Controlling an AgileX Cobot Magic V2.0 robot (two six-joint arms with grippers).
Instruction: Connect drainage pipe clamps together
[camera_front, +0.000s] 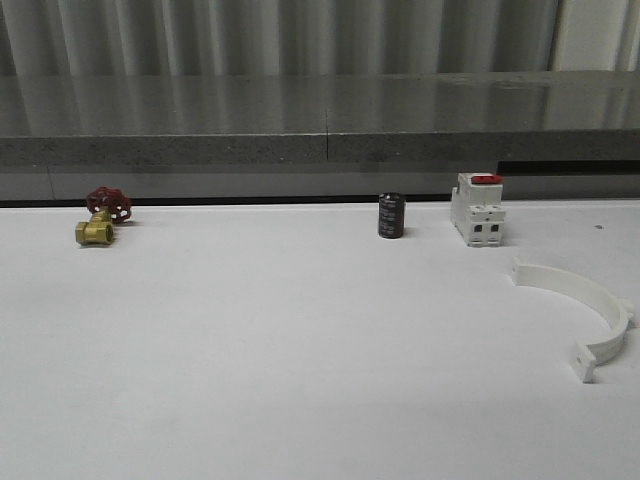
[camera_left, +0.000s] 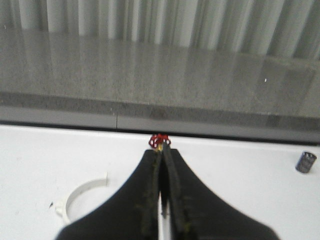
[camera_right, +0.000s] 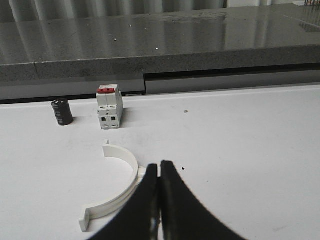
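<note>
Lying apart, two clamp halves (camera_front: 590, 300) (camera_left: 82, 195); left gripper (camera_left: 161, 165) and right gripper (camera_right: 159, 172) closed, empty.

Front view faces the wall; wrist views, perhaps low, share black cylinder (camera_front: 391, 216).

A white table (camera_front: 250, 350) fills the foreground under soft, even light. Behind it runs a long grey speckled ledge (camera_front: 300, 120) with a glossy top, backed by pale pleated curtains (camera_front: 280, 35).
</note>
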